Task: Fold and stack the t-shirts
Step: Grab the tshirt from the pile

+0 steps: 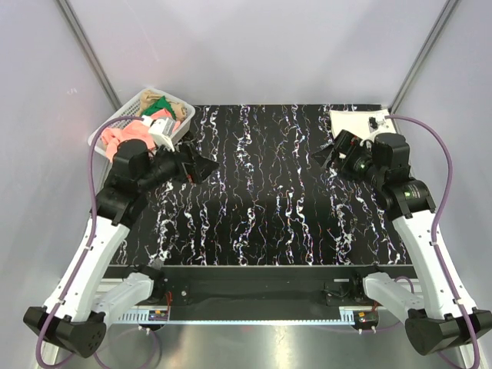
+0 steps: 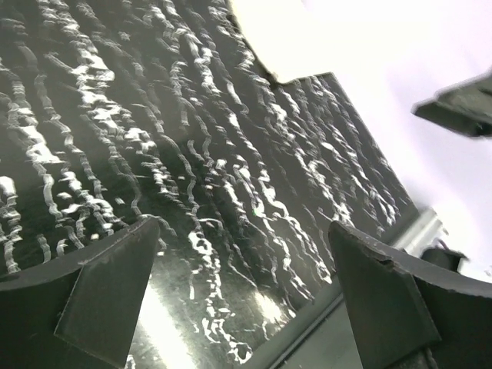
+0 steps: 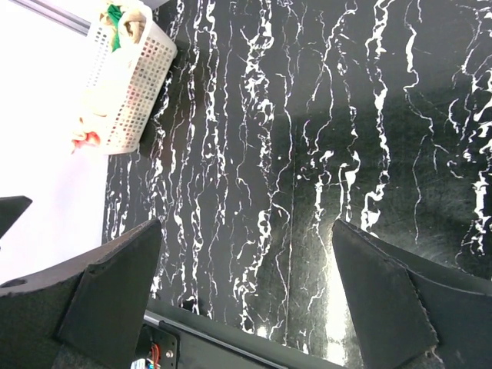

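As I judge it, the task has hardly begun. The t-shirts (image 1: 150,115) sit bundled in the white mesh basket (image 3: 131,92) at the far left corner of the surface (image 1: 261,207). The salmon-pink t-shirt (image 1: 115,137) spills over the basket's near rim, with a green one (image 1: 160,104) and a tan one (image 1: 181,112) heaped behind it. I see no shirt laid out flat on the surface and no stack. A flat white thing (image 1: 355,123) lies at the far right corner; I cannot tell whether it is a folded shirt or only a sheet. My left jaws stand wide apart and grasp nothing, hanging over the surface just beside the basket. My right jaws are likewise released and empty, near the far right corner. By my reckoning every shirt in the basket has yet to be pulled out, spread, folded and stacked.
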